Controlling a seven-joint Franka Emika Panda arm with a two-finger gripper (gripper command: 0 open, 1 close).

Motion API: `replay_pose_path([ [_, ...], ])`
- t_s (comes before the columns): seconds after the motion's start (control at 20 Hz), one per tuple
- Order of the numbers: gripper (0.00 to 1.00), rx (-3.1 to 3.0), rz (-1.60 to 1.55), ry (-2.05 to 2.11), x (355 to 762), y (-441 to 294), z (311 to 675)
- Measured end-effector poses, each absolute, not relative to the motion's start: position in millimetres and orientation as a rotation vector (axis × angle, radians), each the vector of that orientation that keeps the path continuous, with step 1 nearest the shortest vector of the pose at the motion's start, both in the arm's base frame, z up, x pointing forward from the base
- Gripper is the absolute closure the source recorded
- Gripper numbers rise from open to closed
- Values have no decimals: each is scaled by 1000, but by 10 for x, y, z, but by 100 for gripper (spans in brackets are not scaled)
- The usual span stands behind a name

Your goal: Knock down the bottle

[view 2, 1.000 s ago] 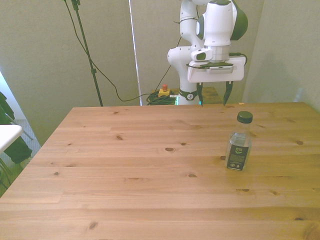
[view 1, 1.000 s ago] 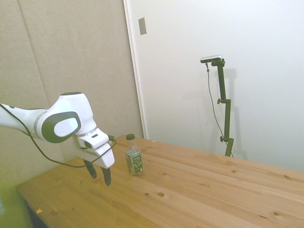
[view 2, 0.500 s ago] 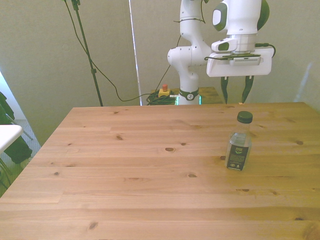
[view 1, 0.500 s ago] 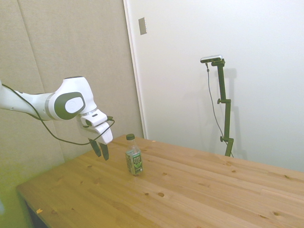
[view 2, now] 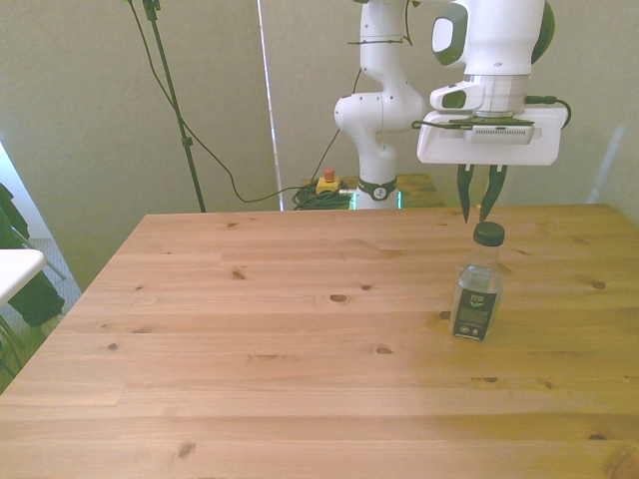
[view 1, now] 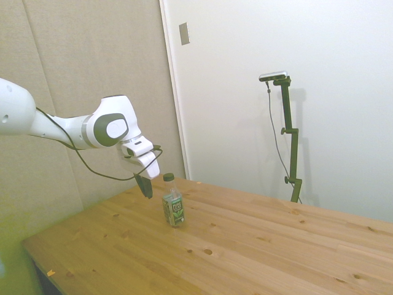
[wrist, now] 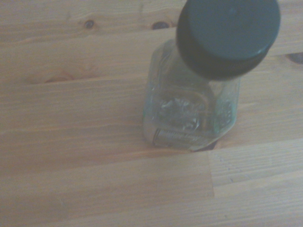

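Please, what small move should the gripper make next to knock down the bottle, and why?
Probably push forward into the cap. The bottle stands upright on the table, untouched. The gripper hangs just behind it at cap height, fingers nearly together. A push that high up should tip it over.

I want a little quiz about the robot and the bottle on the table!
1. True or false: the bottle is lying on its side.
2. What colour is the bottle's cap? A) red B) dark green C) yellow
3. Fill in: the bottle stands on a ____ table.

Key
1. False. It stands upright, and the gripper hangs just behind its cap, jaws nearly together and holding nothing.
2. B
3. wooden
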State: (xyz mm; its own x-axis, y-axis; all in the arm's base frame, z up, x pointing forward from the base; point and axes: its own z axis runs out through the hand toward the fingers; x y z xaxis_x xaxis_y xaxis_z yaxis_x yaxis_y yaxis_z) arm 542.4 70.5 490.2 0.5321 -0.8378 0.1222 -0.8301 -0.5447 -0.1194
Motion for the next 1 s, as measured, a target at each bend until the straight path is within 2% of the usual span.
replay_pose_path([
  [0.7, 100, -2659, -296, 1559, 5824, 687, 4990],
  [1.0, 100, -2646, -304, 1603, 6117, 662, 4990],
])
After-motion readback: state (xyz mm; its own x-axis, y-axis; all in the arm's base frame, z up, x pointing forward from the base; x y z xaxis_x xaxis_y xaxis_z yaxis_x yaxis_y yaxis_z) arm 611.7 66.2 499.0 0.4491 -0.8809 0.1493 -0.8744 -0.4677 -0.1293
